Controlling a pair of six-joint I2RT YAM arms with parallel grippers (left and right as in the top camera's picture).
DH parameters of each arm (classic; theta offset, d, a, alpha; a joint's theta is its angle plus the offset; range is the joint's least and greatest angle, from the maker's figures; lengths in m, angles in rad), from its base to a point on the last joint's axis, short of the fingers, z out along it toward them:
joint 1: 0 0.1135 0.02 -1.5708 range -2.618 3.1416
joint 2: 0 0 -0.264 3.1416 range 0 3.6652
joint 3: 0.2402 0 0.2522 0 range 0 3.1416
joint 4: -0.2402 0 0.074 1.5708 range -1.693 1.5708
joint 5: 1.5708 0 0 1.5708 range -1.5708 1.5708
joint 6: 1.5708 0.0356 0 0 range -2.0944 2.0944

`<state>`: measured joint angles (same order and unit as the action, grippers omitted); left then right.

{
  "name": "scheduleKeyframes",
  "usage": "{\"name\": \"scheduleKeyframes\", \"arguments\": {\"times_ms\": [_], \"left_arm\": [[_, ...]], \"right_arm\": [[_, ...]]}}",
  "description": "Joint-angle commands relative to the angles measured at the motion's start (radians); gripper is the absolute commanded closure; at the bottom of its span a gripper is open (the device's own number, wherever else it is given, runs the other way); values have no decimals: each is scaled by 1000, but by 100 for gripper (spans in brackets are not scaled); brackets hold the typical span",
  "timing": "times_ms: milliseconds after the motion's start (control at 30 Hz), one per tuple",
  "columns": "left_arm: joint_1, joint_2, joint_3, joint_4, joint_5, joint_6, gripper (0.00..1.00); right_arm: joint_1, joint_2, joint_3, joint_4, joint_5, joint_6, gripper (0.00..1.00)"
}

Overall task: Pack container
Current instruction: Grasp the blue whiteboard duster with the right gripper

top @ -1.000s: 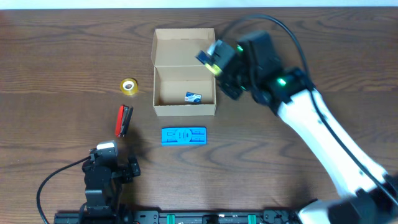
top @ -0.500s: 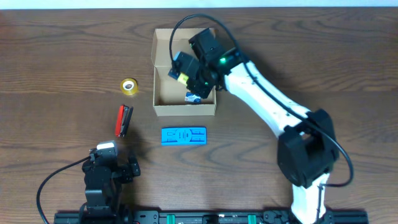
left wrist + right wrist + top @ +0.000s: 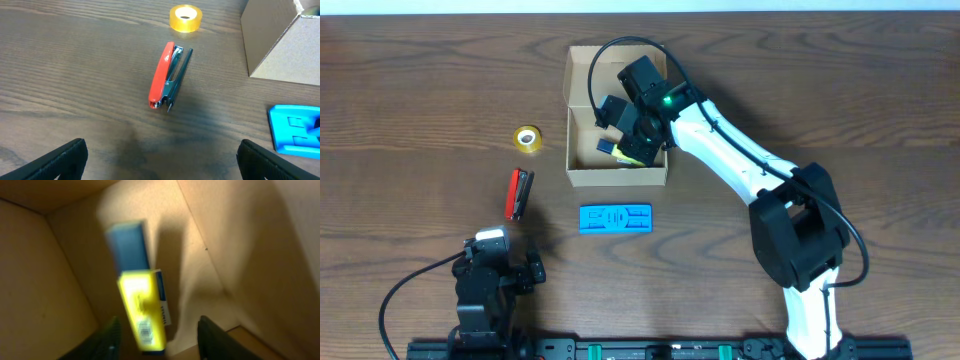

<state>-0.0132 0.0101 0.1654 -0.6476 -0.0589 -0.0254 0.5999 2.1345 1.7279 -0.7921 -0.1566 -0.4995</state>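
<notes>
Fingers [image 3: 113, 336] of my right gripper [image 3: 160, 329] stand spread apart, low inside the container [image 3: 47, 285], a tan cardboard box. Between them shows a small yellow-and-blue carton [image 3: 141, 311], blurred. It sits just beside the finger on the left of my wrist view and well clear of the other. I cannot tell whether it touches the first. These jaws are open and clamp nothing. Around the carton I see the box's floor, a small blue-and-white packet lying on it, and inner walls.

From overhead, my right arm [image 3: 730, 160] reaches across the wooden table [image 3: 840, 80] from the near right and dips into the body of the box. The box stands at the far middle of the table, its hinged lid [image 3: 615, 75] folded back on the far side.

My left gripper [image 3: 162, 150] hangs low over the table at the near left, jaws wide apart and holding nothing. Ahead of it lies a red stapler [image 3: 169, 76], and beyond that a roll of yellow tape [image 3: 185, 18], both to the left of the box. A flat blue plastic piece [image 3: 295, 130] lies near the box's front wall, apart from it.
</notes>
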Motion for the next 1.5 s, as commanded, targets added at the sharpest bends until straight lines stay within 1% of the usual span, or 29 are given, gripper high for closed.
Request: {"name": "scheduleKeyframes", "arguments": {"times_ms": [0, 167, 300, 400, 533, 667, 733, 800, 900, 1033, 1133, 1233, 1467], "left_arm": [[6, -6, -9, -2, 0, 3, 4], [6, -6, -9, -2, 0, 3, 5], [6, -6, -9, -2, 0, 3, 5], [6, -6, -9, -2, 0, 3, 5], [6, -6, -9, -2, 0, 3, 4], [6, -6, -9, -2, 0, 3, 5], [6, -6, -9, -2, 0, 3, 5], [6, -6, -9, -2, 0, 3, 5], [6, -6, -9, -2, 0, 3, 5], [6, -6, -9, -2, 0, 3, 5], [6, -6, -9, -2, 0, 3, 5], [6, -6, -9, -2, 0, 3, 5], [6, -6, -9, -2, 0, 3, 5]], "right_arm": [[4, 3, 25, 18, 3, -7, 48], [4, 0, 88, 14, 2, -6, 46], [5, -25, 199, -58, -2, -8, 44], [12, -61, 260, -140, -24, -38, 42], [45, -121, 275, -319, -124, -133, 34], [98, -132, 274, -494, -137, -176, 23], [135, -132, 257, -556, -136, -203, 18], [167, -132, 239, -581, -135, -214, 12], [213, -132, 181, -578, -117, -217, 10], [246, -132, 69, -542, -83, -216, 10], [259, -132, -52, -464, -49, -212, 10], [264, -132, -124, -401, -24, -212, 9], [265, -132, -193, -291, -23, -214, 7]]}}
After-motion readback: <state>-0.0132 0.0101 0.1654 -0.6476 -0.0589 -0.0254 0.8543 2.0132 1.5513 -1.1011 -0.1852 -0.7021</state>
